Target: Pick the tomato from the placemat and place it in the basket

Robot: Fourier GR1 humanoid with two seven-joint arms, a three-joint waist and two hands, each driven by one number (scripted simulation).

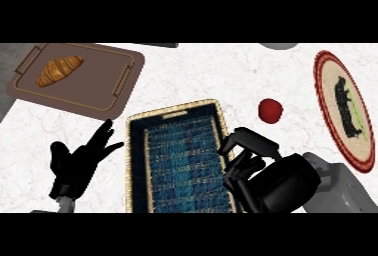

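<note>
One tomato (pixel 271 110) sits between basket (pixel 133 165) and placemat (pixel 330 100).

1 view covers the scene, taken from the robot's head. It looks steeply down on the counter (pixel 199 75), whose top fills the frame almost like a plan. The robot's side is at the bottom, where the left hand (pixel 74 165) and right hand (pixel 273 185) enter. The camera sits near. The basket (pixel 175 109) lies low in the middle, cut by the lower edge. The tray (pixel 103 75) sits upper left, and the placemat (pixel 328 85) reaches the right edge.
</note>
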